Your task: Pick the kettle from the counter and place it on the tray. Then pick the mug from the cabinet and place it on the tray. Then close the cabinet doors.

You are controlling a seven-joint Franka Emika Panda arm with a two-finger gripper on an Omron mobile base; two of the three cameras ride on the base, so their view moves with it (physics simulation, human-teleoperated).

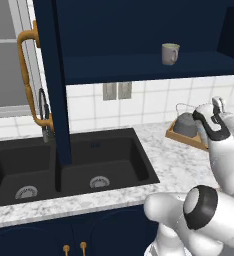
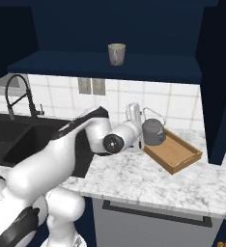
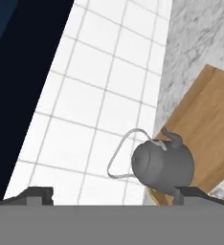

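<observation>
Kettle (image 2: 153,131) sits on the far-left end of the tray (image 2: 180,154), right of centre in the right base view, so the rest of the tray is free for the mug. Gripper (image 3: 106,194) at the hand view's bottom edge, fingers wide apart, holding nothing (kettle just above the right tip). Mug (image 1: 170,53) upright on the cabinet (image 1: 139,67) shelf, upper right in the left base view. Door (image 1: 54,80) open, presumably for the reach. Judged next: fetch the mug.
</observation>
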